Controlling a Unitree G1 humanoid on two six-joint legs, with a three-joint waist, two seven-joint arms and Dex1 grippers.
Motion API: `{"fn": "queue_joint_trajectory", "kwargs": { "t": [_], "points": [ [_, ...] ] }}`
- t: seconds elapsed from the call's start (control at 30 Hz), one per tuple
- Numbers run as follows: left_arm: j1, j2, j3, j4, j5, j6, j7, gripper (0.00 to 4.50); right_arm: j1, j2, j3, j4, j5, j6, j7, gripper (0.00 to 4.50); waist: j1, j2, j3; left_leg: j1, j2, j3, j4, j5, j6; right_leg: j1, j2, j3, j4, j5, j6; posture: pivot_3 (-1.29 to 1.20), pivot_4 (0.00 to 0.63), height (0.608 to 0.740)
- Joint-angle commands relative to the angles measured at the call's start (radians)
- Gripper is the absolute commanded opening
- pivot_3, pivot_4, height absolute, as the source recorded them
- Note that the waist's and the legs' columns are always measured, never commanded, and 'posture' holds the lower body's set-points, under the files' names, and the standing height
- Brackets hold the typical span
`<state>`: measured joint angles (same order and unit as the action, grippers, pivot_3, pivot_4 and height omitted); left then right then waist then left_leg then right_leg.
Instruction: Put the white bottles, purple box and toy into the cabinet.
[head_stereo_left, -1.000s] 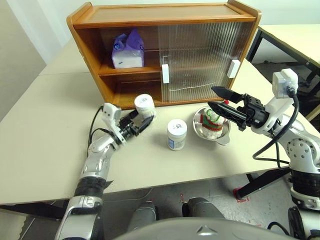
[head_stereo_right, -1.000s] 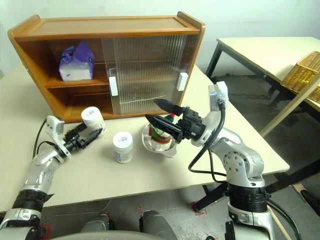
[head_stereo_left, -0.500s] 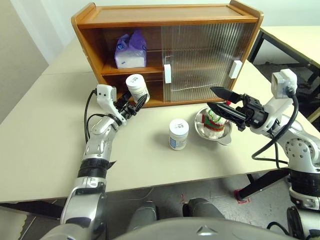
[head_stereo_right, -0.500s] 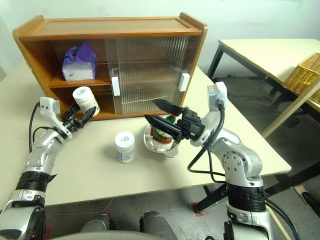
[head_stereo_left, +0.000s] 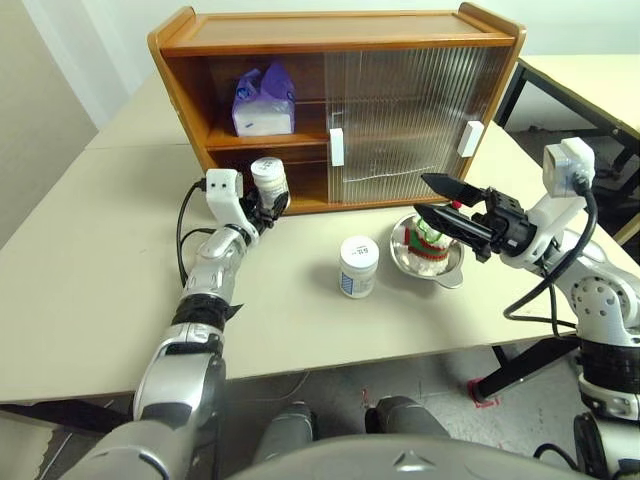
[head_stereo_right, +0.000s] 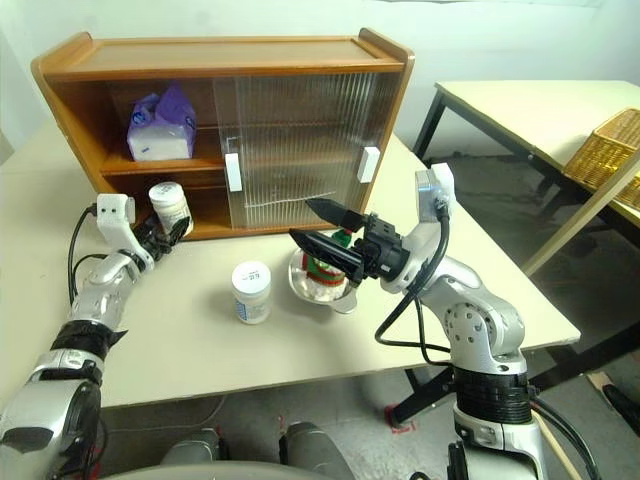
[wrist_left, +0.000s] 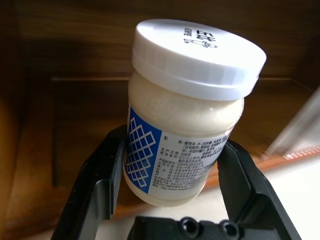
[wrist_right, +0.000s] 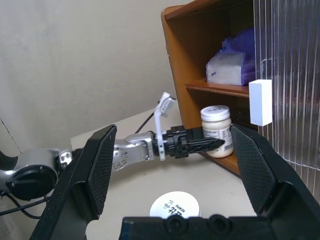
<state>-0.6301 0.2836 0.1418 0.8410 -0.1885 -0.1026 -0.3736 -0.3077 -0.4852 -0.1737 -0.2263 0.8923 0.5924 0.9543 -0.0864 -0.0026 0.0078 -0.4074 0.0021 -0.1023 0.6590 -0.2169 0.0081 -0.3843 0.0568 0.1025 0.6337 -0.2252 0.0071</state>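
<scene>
Two white bottles are in view. One white bottle (head_stereo_left: 268, 182) sits clamped between the black fingers (wrist_left: 97, 182) of the left end effector (head_stereo_left: 262, 203), held upright at the open left mouth of the cabinet's lower shelf, its white lid up and blue-printed label facing the wrist. The second white bottle (head_stereo_left: 358, 266) stands upright on the worktop (head_stereo_left: 90, 280), alone near the middle, in front of the cabinet (head_stereo_left: 340, 105) and well apart from the first.

One purple box (head_stereo_left: 264, 102) rests on the upper shelf at the cabinet's open left end. The cabinet stands toward the far edge of the worktop; its two ribbed sliding doors (head_stereo_left: 410, 110) cover the right portion, each with one white handle (head_stereo_left: 335, 147).

One toy (head_stereo_left: 425, 243), in red and green, sits inside a single steel bowl (head_stereo_left: 448, 270) on the worktop, just right of the standing bottle and in front of the closed doors.

The right end effector (head_stereo_left: 435, 200) hovers above the bowl, pointing toward the robot's left, its two fingers spread wide and holding nothing.
</scene>
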Motion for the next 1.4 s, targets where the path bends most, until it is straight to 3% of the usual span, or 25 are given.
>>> {"fn": "queue_joint_trajectory", "kwargs": {
  "t": [0.03,0.43,1.1,1.23,1.4],
  "points": [
    [-0.063,-0.022,0.002,0.076,0.033,-0.059,0.059,3.06,-0.011,-0.004,0.003,-0.009,-0.004,-0.004,-0.002,4.50,0.000,0.000,0.000,0.000,0.000,0.000,0.000,0.000,0.000,0.000,0.000,0.000,0.000,0.000,0.000,-0.18,0.000,0.740],
    [-0.191,-0.060,0.019,0.315,0.080,-0.117,0.227,3.06,-0.011,-0.012,-0.003,-0.020,0.002,0.005,-0.011,4.50,-0.010,-0.001,0.000,0.000,-0.014,0.001,0.001,0.003,0.006,0.002,0.001,0.000,-0.001,0.002,0.006,-0.20,0.002,0.740],
    [-0.248,-0.077,0.020,0.413,0.101,-0.126,0.263,3.06,0.024,-0.036,-0.021,-0.066,0.029,0.013,-0.046,4.50,-0.045,-0.002,0.001,0.000,-0.023,0.002,0.000,0.005,0.010,0.002,-0.003,0.000,-0.002,0.002,0.012,-0.24,0.008,0.740],
    [-0.250,-0.081,0.022,0.413,0.102,-0.136,0.243,4.44,0.029,-0.035,-0.020,-0.074,0.032,0.014,-0.054,4.50,-0.052,-0.002,0.002,-0.001,-0.025,0.002,0.000,0.005,0.011,0.002,-0.004,0.001,-0.002,0.002,0.013,-0.24,0.010,0.740],
    [-0.244,-0.083,0.041,0.392,0.083,-0.183,0.213,4.48,0.025,-0.031,-0.014,-0.070,0.031,0.014,-0.057,4.50,-0.056,-0.002,0.002,-0.001,-0.025,0.001,0.000,0.005,0.010,0.002,-0.005,0.001,-0.003,0.002,0.013,-0.23,0.015,0.740]
  ]
}}
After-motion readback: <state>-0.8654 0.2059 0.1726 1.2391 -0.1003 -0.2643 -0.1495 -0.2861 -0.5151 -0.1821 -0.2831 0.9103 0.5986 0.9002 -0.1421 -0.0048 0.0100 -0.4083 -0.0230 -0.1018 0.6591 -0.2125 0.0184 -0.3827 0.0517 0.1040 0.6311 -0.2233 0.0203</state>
